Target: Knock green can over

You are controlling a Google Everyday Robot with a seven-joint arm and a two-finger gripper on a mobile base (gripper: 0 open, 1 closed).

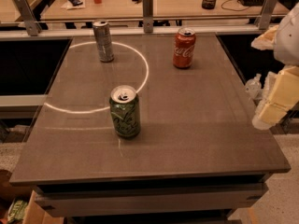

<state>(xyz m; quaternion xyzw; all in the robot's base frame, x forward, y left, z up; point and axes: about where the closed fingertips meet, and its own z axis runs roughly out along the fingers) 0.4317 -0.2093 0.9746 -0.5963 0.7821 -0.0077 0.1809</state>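
The green can (125, 111) stands upright on the grey table (201, 125), left of centre and near the front, its silver top with pull tab facing up. My gripper (275, 99) is at the right edge of the view, beyond the table's right side and well apart from the can. It appears as pale blocky parts.
A red Coca-Cola can (184, 48) stands upright at the back right of the table. A taller slim silver-grey can (103, 41) stands at the back left. A pale ring of light lies across the table's left half. Metal rail posts (148, 10) and a wooden desk lie behind.
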